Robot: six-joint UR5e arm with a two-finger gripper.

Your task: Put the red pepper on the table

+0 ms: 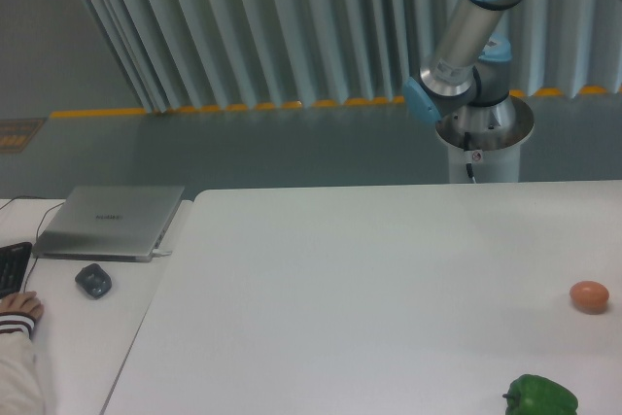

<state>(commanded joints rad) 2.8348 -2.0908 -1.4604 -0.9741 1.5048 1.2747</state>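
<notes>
1. Standing by the bench [369,279], I see only the arm's base and lower links [466,46] behind the far edge; the gripper is out of view above, so I cannot tell whether it is open or holds anything.
2. No red pepper shows anywhere in view. My guess is that it is somewhere off to the side.
3. What could go wrong: if the pepper is let go from too high it may bounce or roll, since it is lobed and glossy and the bench is smooth.
4. A landing near the right front risks knocking the green pepper [541,397] or the brown egg [589,295]; the wide middle looks safer.
5. Off to the left, a separate desk [68,337] carries a laptop [109,222], a mouse [93,280] and a person's hand [19,307], well apart from the arm.
</notes>
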